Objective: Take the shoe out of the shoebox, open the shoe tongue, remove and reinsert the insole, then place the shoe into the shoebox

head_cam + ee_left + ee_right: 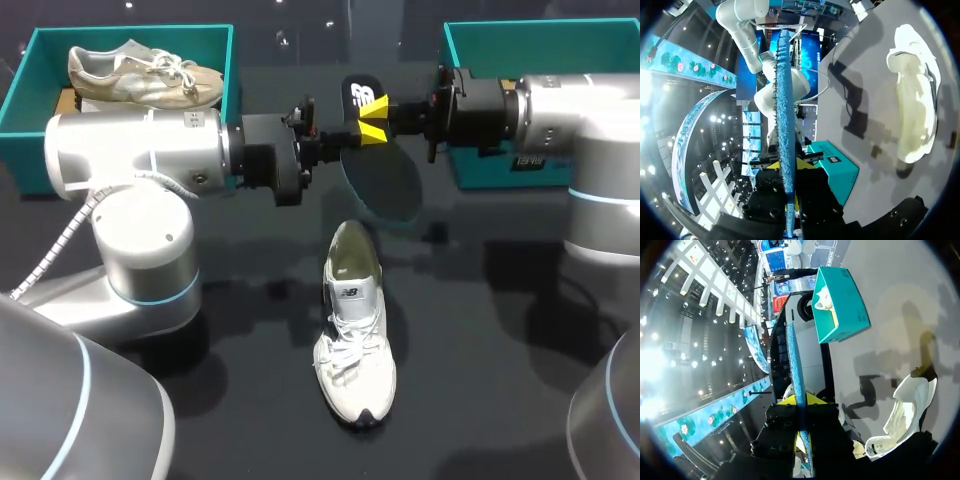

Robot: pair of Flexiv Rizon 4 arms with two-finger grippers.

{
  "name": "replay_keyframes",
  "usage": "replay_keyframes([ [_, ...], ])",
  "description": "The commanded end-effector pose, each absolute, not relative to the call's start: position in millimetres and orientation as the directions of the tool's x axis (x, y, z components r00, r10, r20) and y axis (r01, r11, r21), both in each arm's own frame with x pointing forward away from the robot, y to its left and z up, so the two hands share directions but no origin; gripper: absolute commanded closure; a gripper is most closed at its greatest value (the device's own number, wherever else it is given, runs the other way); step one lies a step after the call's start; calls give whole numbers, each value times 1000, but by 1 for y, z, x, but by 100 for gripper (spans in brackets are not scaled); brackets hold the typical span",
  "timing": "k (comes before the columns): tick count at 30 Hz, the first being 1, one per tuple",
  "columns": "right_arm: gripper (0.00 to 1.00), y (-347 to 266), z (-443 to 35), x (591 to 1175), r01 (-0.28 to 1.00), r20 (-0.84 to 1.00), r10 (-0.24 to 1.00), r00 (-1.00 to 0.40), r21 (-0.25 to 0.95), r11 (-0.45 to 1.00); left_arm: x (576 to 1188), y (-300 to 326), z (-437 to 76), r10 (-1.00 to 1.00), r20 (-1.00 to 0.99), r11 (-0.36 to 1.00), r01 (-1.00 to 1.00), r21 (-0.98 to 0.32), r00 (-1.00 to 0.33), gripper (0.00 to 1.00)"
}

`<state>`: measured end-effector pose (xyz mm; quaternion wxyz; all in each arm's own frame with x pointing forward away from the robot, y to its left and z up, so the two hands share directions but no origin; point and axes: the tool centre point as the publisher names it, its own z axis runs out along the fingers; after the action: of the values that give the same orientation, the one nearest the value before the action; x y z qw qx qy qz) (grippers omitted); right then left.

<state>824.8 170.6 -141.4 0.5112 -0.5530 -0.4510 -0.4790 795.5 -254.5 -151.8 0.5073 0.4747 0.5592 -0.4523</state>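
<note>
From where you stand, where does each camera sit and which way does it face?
Head view: above and behind, looking down on the table; left arm and right arm meet beyond the white shoe.
Left wrist view: on the left wrist, looking along the left fingers, shut on the insole.
Right wrist view: on the right wrist, looking along the right fingers, gripping it too.
Shared: all three show insole and shoe.

Middle of the insole [385,185] hidden behind both jaws, right shoebox [540,40] front covered by right arm [590,110]
</note>
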Motion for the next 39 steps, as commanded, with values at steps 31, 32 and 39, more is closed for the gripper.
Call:
replay_keyframes([
  [31,0,137,-147,775,995,996,-86,24,-32,-92,786,-159,-142,90,-986,191,974,-122,-141,100],
  [32,0,135,-147,773,995,996,-86,24,-32,-92,785,-157,-142,99,-983,188,973,-133,-153,100],
  [39,0,127,-150,763,995,997,-71,26,-32,-94,769,-139,-138,165,-918,170,927,-335,-361,100],
])
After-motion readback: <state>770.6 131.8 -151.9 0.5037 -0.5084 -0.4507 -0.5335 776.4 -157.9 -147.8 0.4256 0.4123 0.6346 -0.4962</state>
